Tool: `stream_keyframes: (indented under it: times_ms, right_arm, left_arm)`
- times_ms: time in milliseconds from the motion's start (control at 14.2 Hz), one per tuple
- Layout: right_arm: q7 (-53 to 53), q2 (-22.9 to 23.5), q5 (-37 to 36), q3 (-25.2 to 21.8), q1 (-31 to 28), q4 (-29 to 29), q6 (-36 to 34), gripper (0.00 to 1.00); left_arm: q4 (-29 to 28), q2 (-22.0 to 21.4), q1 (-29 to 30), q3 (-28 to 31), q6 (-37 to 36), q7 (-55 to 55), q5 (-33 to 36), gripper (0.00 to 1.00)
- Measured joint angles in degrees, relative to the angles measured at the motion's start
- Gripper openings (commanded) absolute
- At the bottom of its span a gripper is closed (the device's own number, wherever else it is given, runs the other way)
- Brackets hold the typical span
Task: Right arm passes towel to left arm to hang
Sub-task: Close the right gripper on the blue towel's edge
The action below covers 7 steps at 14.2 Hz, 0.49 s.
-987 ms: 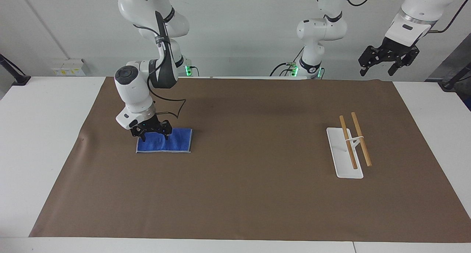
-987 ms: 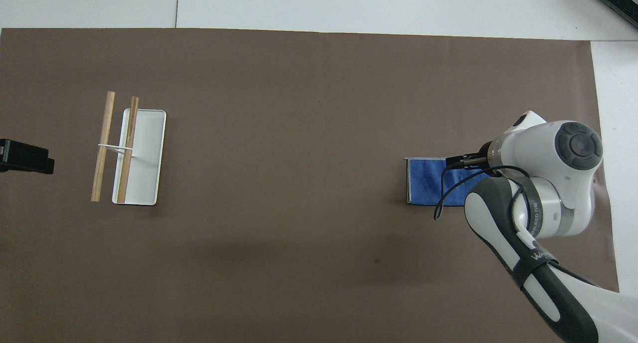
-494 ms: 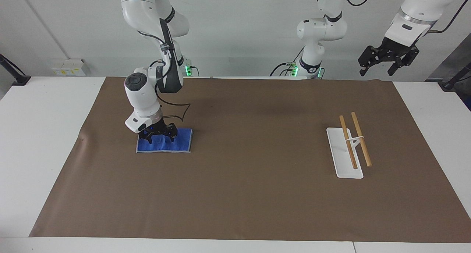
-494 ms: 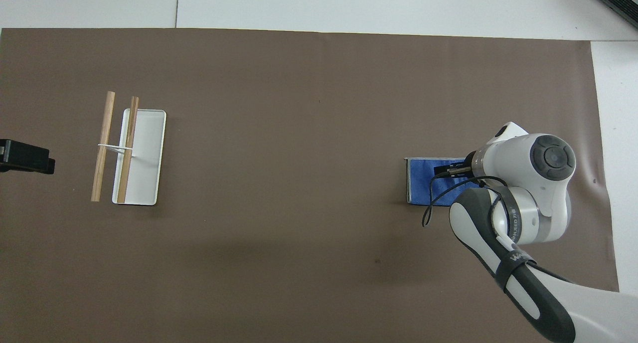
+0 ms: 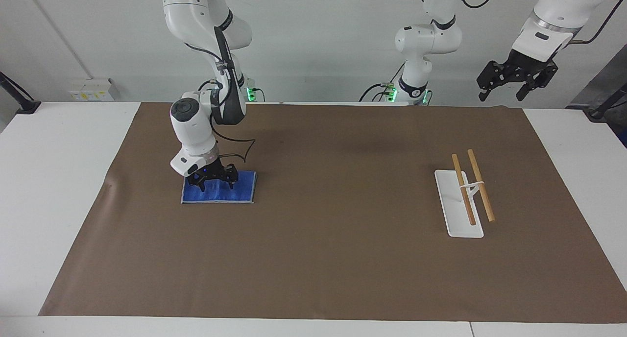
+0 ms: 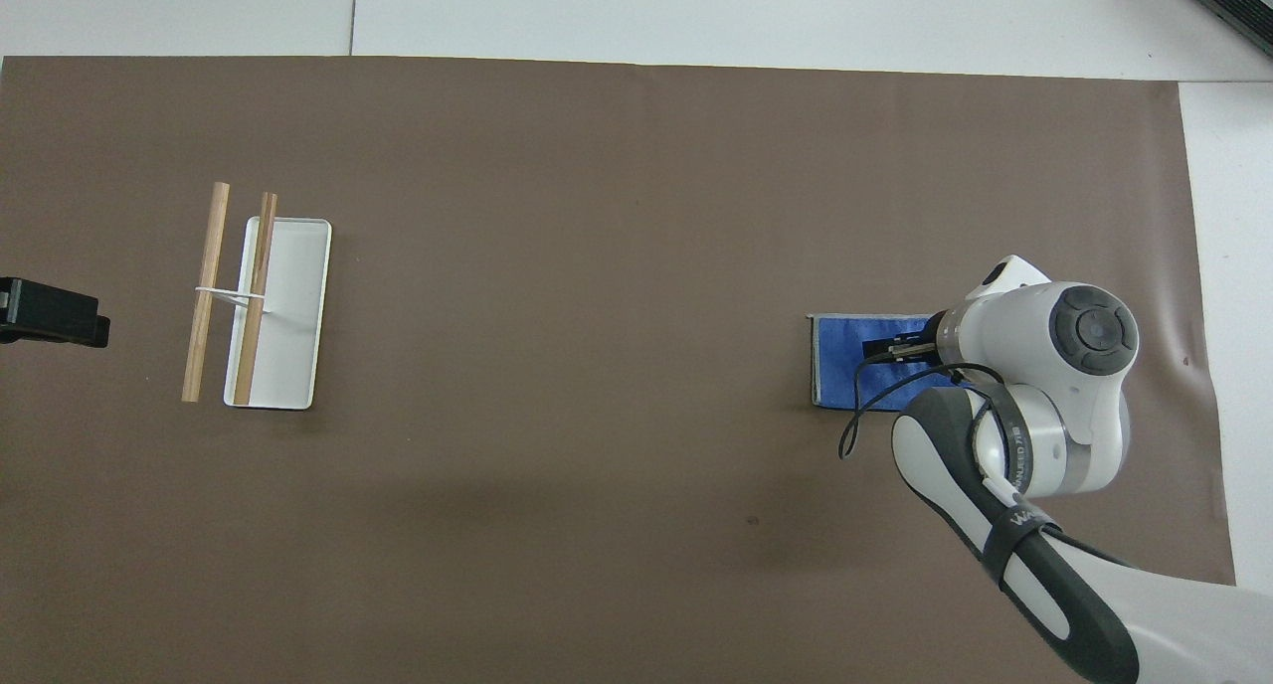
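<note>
So the brown mat [image 5: 313, 239] covered most of the table, with the rack [image 5: 465, 195] at the left arm's end and the towel [image 5: 240, 192] lying flat at the right arm's end. Right gripper [image 5: 213, 180] was down on the towel, fingers spread wide, nothing grabbed yet. Left gripper [image 5: 517, 77] waited up high, also open. Looked like the pickup step; next it'd need to pinch and lift.

Towel [image 5: 219, 191] on mat [image 5: 323, 258] toward right arm's end; rack [image 5: 460, 204] toward left arm's end.
</note>
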Motion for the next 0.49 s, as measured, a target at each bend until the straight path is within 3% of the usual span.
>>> stream_keyframes:
  times_ms: [494]
  right_arm:
    - [0.00, 0.00, 3.35, 0.00, 0.00, -0.66, 0.00, 1.00]
  left_arm:
    - [0.00, 0.00, 0.00, 0.01, 0.00, 0.00, 0.00, 1.00]
